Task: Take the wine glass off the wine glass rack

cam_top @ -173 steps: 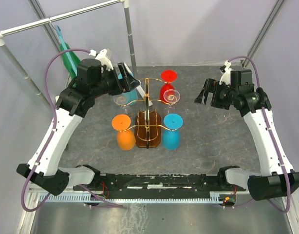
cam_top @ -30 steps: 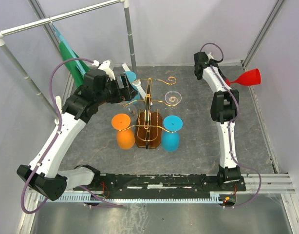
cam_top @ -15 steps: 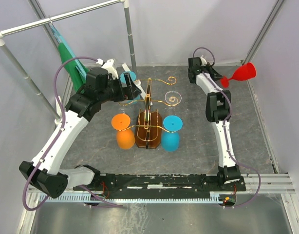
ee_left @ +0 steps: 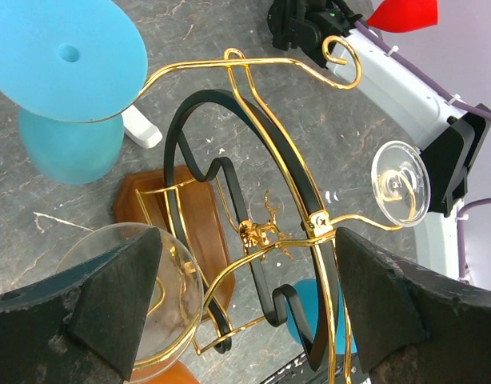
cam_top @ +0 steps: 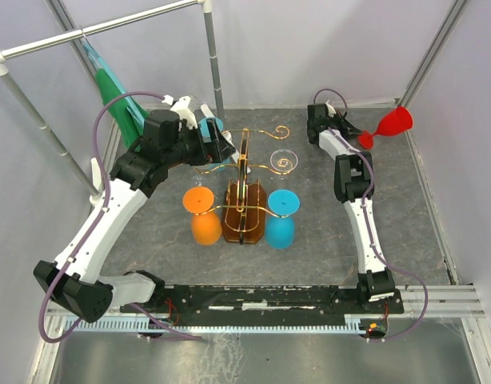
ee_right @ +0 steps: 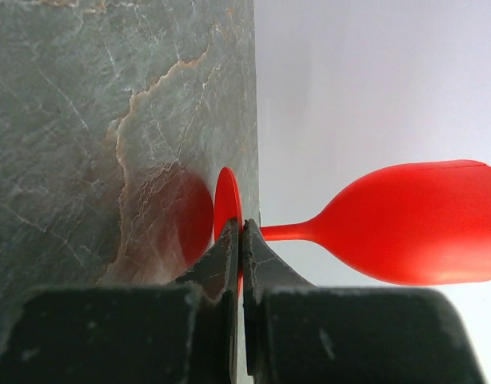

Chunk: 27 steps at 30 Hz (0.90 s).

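Top view: the wine glass rack (cam_top: 244, 188) stands mid-table (cam_top: 325, 240) on its brown wooden base. An orange glass (cam_top: 204, 216) hangs inverted at its front left and a blue glass (cam_top: 281, 216) at its front right, and a clear glass (cam_top: 284, 161) hangs on a right-hand arm. The red wine glass (cam_top: 393, 124) is off the rack, well to its rear right, held roughly sideways with the bowl pointing away from the rack. The right gripper (cam_top: 359, 138) has it by the foot end. The left gripper (cam_top: 220, 144) sits at the rack's rear left, beside a second blue glass (cam_top: 212, 126). Left wrist view: I see the left gripper (ee_left: 245, 268) spread wide with nothing gripped. The gold wire of the rack (ee_left: 277, 160) lies beyond its fingers (ee_left: 85, 312), with one clear glass (ee_left: 137, 296) near the left finger and another (ee_left: 399, 180) on a scroll arm. Right wrist view: the right gripper (ee_right: 240, 240) is pinched fully together on the thin foot of the red wine glass (ee_right: 421, 220), above the grey table (ee_right: 109, 120).
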### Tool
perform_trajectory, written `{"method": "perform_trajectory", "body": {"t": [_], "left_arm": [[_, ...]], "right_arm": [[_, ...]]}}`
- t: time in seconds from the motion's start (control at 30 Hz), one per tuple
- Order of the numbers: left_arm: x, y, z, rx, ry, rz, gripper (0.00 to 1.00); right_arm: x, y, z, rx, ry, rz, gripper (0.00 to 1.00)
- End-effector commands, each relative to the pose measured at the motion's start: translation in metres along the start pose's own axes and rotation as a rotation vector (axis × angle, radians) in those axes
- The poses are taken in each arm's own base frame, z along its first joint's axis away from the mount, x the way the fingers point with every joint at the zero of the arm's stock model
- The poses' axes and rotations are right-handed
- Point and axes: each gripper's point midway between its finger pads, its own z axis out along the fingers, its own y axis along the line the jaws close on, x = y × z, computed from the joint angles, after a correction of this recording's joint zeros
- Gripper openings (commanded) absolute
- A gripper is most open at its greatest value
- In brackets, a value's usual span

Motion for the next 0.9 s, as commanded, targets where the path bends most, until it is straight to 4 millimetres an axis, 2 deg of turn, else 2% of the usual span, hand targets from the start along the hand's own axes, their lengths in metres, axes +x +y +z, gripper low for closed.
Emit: {"method": "perform_trajectory", "body": {"t": [0.0,0.07,0.17,0.3,0.47,0.67,0.87], "left_arm": [[0.015,0.006,0.006,-0.006,0.067,0.021,0.97],[0.016,0.006,0.007,-0.005,0.072,0.019,0.96],[0.016,0.003,0.008,0.009,0.079,0.017,0.96],[0.015,0.002,0.007,0.015,0.078,0.018,0.97],[0.014,-0.002,0.007,0.031,0.084,0.017,0.97],[0.016,-0.004,0.007,0.041,0.092,0.013,0.97],[0.016,-0.005,0.008,0.046,0.095,0.005,0.97]], "right_arm": [[-0.011,-0.007,0.0,0.004,-0.02,0.083,0.01],[-0.009,0.002,-0.001,-0.008,-0.02,0.065,0.05],[-0.008,0.011,-0.002,-0.005,-0.019,0.042,0.21],[-0.011,0.012,-0.005,-0.016,-0.026,0.056,0.35],[-0.013,0.026,-0.013,-0.086,-0.057,0.0,0.36],[-0.02,0.036,-0.032,-0.206,-0.111,-0.028,0.38],[-0.028,0.038,-0.067,-0.441,-0.187,-0.002,0.54]]}}
